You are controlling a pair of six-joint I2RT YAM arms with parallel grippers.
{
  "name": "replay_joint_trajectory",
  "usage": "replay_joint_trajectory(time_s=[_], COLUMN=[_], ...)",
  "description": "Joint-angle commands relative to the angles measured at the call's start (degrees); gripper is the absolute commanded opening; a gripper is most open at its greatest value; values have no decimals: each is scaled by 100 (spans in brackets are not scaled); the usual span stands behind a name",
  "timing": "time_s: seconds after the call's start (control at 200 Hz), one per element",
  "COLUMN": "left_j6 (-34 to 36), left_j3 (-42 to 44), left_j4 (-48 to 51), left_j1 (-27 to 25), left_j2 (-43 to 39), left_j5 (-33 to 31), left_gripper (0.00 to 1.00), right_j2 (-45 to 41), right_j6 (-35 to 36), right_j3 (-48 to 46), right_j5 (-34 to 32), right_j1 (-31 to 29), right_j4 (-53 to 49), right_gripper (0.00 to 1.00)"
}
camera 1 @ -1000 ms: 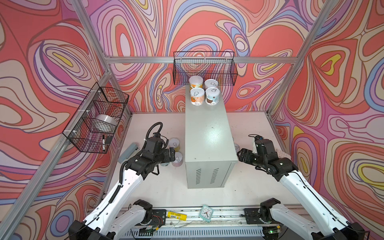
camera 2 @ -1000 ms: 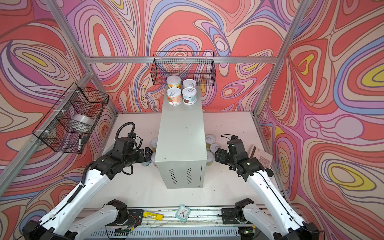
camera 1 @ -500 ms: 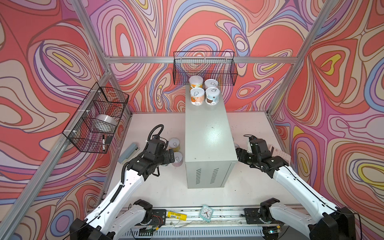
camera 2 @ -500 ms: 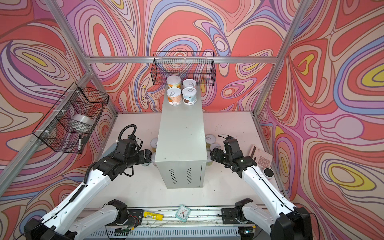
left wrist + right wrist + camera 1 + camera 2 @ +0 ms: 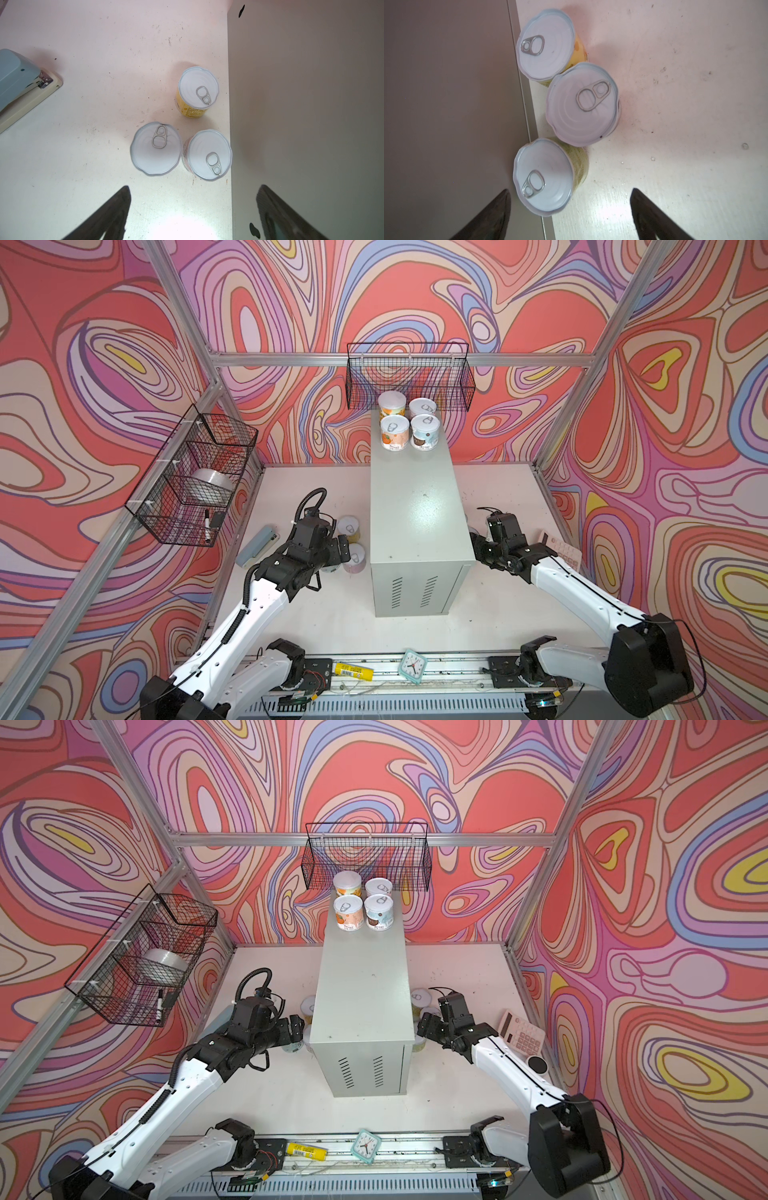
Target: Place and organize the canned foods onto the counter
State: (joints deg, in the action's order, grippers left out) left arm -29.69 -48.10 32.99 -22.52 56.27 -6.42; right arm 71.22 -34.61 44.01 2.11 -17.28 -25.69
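left gripper (image 5: 343,549): low at left side of counter (image 5: 415,510), fingers (image 5: 108,214) spread, empty | right gripper (image 5: 423,1026): low at counter's right side, fingers spread, empty

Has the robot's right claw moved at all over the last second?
Yes. The right claw has shifted leftward in a top view, closer to the grey cabinet, above the cans beside it.

We see white tube links on the left arm (image 5: 257,605) and right arm (image 5: 582,589), with black joints and wrist blocks. A black ribbed hose (image 5: 309,499) loops off the left wrist. A thin black cable (image 5: 230,624) runs along each white link. Big black shoulder housing (image 5: 644,659) near right. The fingers (image 5: 108,214) are dark and tapered.
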Motion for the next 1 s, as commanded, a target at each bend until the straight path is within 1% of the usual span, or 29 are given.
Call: replay_joint_trajectory(time_s=[0.0, 0.255, 0.491, 0.651, 0.801, 0.996], left_j6=[-97, -111, -37, -7, -41, -98], left_j3=[81, 186, 142, 145, 205, 336], left_j4=[-99, -204, -166, -117, -166, -305], left_j1=[-16, -21, -21, -15, -21, -21], left_j2=[24, -28, -119, -213, -204, -121], left_j5=[4, 5, -46, -103, -99, -110], left_gripper=[95, 94, 94, 94, 94, 93], right_j2=[207, 822, 1223, 1255, 1307, 1589], right_j6=[102, 518, 773, 873, 861, 939], right_j3=[314, 961, 1420, 1319, 1032, 988], right_j5=[-274, -740, -940, -846, -701, -789], right_j1=[23, 23, 16, 17, 23, 23], right_j4=[218, 210, 5, 62, 395, 467], right_gripper=[92, 92, 93, 93, 92, 92])
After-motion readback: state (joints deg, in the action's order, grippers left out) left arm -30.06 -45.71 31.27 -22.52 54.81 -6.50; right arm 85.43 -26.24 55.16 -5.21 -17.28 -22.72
